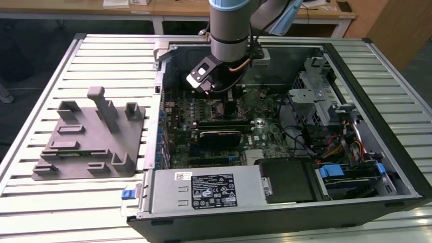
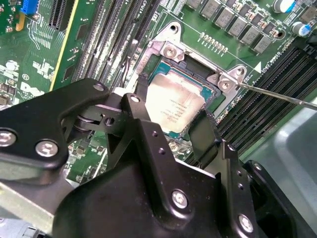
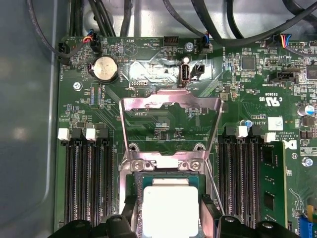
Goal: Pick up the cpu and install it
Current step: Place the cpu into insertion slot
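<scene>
The cpu (image 2: 174, 101), a flat square chip with a silver top, lies inside the socket frame (image 2: 171, 49) on the green motherboard (image 3: 148, 119); it also shows as cpu (image 3: 171, 206) in the first wrist view. My gripper (image 2: 172, 113) reaches down over it with one black finger on each of two opposite edges, open around it. The socket's metal load plate (image 3: 171, 106) stands folded open beyond the chip, and its thin lever (image 2: 277, 95) sticks out sideways. In the exterior view my gripper (image 1: 221, 93) is low inside the open computer case (image 1: 378, 167).
A grey moulded holder (image 1: 88, 136) lies on the slatted table at the exterior view's left. A white-labelled power supply (image 1: 202, 190) fills the case's near side. Memory slots (image 3: 91, 183) flank the socket, and black cables (image 3: 247, 29) run beside the drive cages (image 1: 317, 101) at the right.
</scene>
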`<state>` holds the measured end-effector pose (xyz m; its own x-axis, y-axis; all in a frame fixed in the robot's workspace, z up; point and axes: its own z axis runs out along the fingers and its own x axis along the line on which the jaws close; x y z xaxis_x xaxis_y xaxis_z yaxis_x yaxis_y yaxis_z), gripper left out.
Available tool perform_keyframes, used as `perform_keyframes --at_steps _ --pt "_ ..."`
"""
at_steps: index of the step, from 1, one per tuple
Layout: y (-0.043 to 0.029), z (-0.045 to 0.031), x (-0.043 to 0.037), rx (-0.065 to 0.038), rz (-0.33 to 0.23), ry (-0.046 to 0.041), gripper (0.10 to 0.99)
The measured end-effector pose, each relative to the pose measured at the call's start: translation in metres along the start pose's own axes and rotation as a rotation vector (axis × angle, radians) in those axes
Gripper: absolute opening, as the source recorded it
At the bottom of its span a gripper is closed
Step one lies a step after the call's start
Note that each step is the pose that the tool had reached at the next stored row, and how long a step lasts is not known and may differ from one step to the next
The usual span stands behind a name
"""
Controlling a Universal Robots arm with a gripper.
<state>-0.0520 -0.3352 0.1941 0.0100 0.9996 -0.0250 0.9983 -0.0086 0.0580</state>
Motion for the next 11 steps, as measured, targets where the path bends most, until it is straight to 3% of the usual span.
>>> perform_keyframes --at_steps 3,4,11 --pt "0.0 -0.0002 0.0 0.0 0.0 0.0 0.596" --pt "0.0 -0.0004 -0.0001 0.0 0.0 -0.0004 0.533" --pt "0.0 -0.0005 0.0 0.0 -0.003 0.0003 0.525"
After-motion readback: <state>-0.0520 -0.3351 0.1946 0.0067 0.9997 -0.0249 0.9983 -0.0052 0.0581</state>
